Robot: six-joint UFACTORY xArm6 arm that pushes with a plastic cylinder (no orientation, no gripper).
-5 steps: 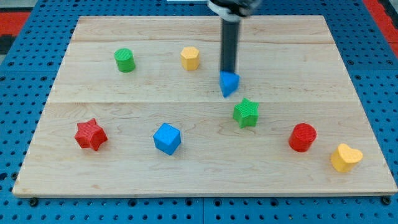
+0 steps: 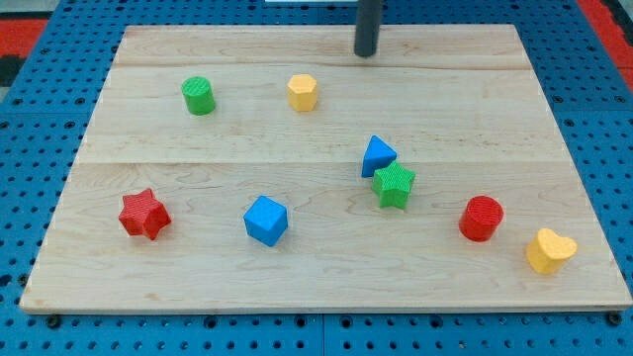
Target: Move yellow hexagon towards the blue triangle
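Wooden board (image 2: 495, 89): green star (image 2: 394, 185) touching blue triangle (image 2: 377, 155).

Yellow hexagon (image 2: 303, 92) upper centre; blue triangle (image 2: 377, 155) well apart, lower right.

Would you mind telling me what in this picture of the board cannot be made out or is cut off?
- Camera view: the arm above my tip is cut off by the view's top edge; only the rod's lower length shows.
- The blue triangle and green star sit so close that touching or apart cannot be told.
- The back faces of every block, such as the yellow hexagon, are hidden by the blocks themselves.
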